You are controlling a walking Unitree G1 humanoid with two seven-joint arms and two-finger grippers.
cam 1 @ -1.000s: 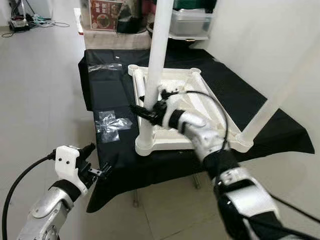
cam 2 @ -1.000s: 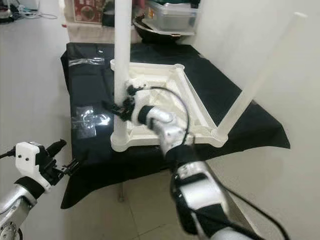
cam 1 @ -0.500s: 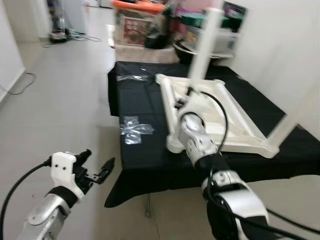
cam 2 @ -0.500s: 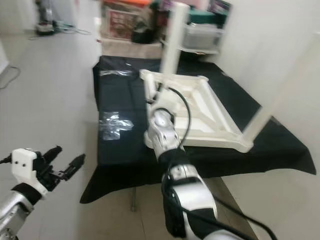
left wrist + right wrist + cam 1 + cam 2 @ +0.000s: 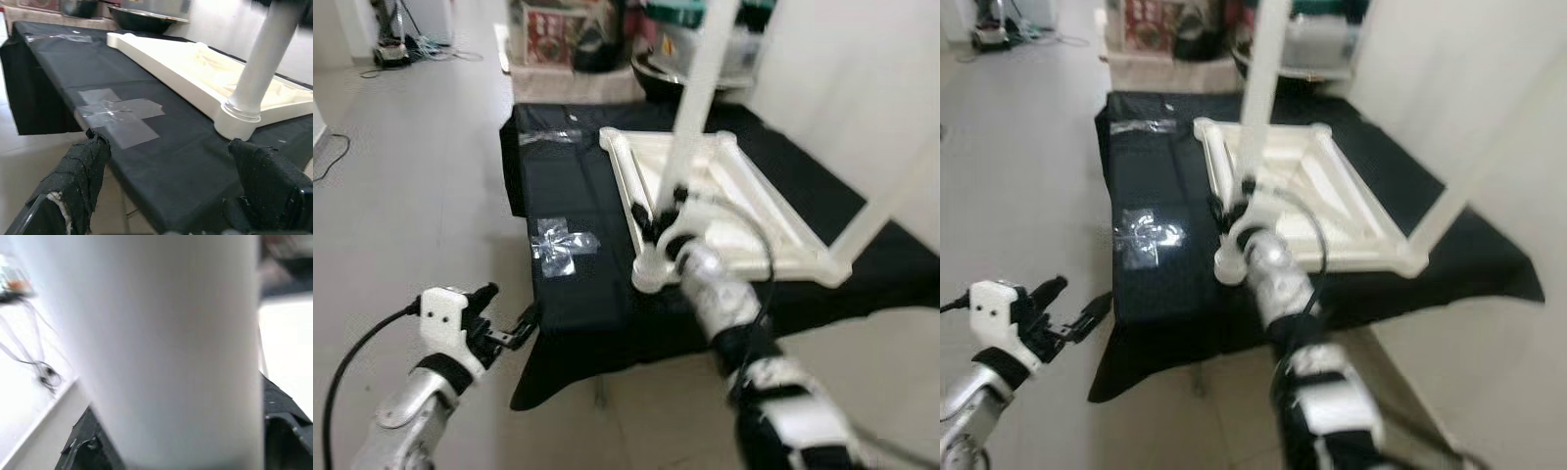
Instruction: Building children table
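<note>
The white tabletop (image 5: 744,211) lies upside down on a table covered with black cloth (image 5: 573,191). One white leg (image 5: 693,117) stands upright in its near left corner socket, and a second leg (image 5: 891,191) rises from the near right corner. My right gripper (image 5: 658,217) is shut on the lower part of the near left leg; in the right wrist view the leg (image 5: 171,342) sits between the black fingers (image 5: 85,443). My left gripper (image 5: 507,328) hangs open and empty, low in front of the table's near left edge, with its fingers (image 5: 78,171) spread apart.
A cross of clear tape (image 5: 558,243) sticks to the cloth left of the tabletop. Boxes and bins (image 5: 563,29) stand behind the table. A white wall (image 5: 862,78) runs close along the right. Bare tiled floor (image 5: 401,196) stretches to the left, with cables (image 5: 406,49) far back.
The head camera has swung and the whole picture has shifted. My right gripper stays on the near left leg. The left gripper stays low and open.
</note>
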